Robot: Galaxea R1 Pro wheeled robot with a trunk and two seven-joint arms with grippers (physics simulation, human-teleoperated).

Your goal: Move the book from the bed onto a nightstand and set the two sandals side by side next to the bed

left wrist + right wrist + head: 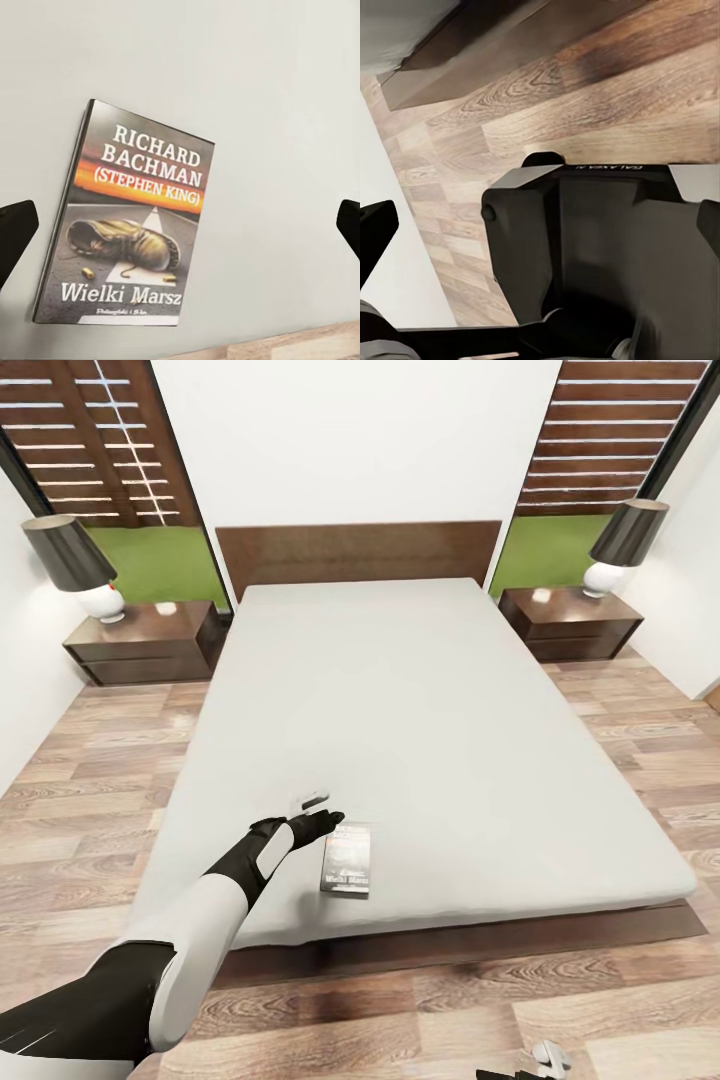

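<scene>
Far left, a low glossy dark-brown nightstand with drawer fronts [145, 643] sits against the wall beside the headboard. A white-based lamp with a dark shade [75, 563] takes up its back corner, so the front of the top is free, likely the nearer drop spot for the book.

Left arm reaches out over the foot end of the large low bed with pale grey mattress and dark wooden frame [420, 720]. The left gripper [318, 812] hovers just beside the small thin paperback with dark cover, white "RICHARD BACHMAN" lettering and an orange strip [346, 858]. The book lies flat, face up, near the mattress edge closest to the robot. Wrist view: book [131, 217] sits between the two dark fingers [15, 232], which are spread wide and released, touching nothing. Looks like pre-grasp alignment. A flat thin book on a soft mattress probably needs an edge pinch.

Right side: a matching dark-brown nightstand [572, 622] with an identical lamp [622, 547], well apart from the book.

Right gripper [548, 1057] hangs low over the wood-plank floor [640, 1000], parked out of the way by the robot's dark base [607, 255]. Both dark fingertips show at the frame edges; it is spread open.
</scene>
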